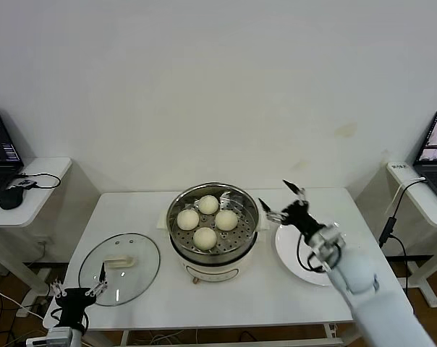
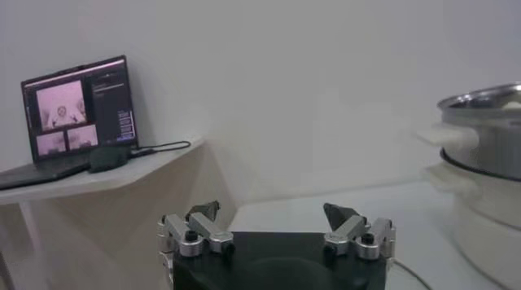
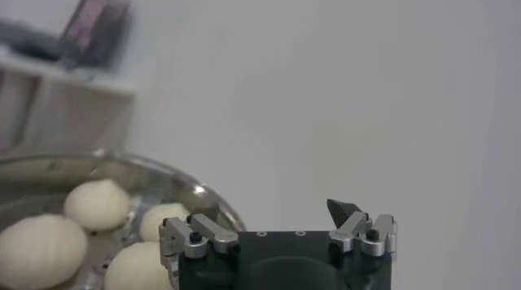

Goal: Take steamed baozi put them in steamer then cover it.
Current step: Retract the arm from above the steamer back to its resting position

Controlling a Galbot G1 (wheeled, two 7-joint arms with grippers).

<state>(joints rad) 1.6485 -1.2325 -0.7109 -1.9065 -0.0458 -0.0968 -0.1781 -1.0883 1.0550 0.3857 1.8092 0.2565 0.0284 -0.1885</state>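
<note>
Now four baozi [image 1: 207,217] are sitting in the steamer [image 1: 179,204] beside the right tool [image 1: 282,200], jaws apart, empty. Glass lid [image 1: 119,268] is lying ahead of the left tool [image 1: 79,290], also apart; grabbing its rim risks slipping.

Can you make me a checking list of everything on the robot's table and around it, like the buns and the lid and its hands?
Surface: white table, bare along the front edge.
Job's things: four baozi sit in the steamer; the cover lies flat on the table, left of the steamer, not on it.
Clutter: white plate, right of the steamer, nothing seen on it.
Grippers: right gripper open, empty, beside the steamer's rim; left gripper open, empty, at the table's near left corner.
Cables: black cable on the left side desk; another by the right desk.
Surroundings: laptop on each side desk, plain wall.
</note>
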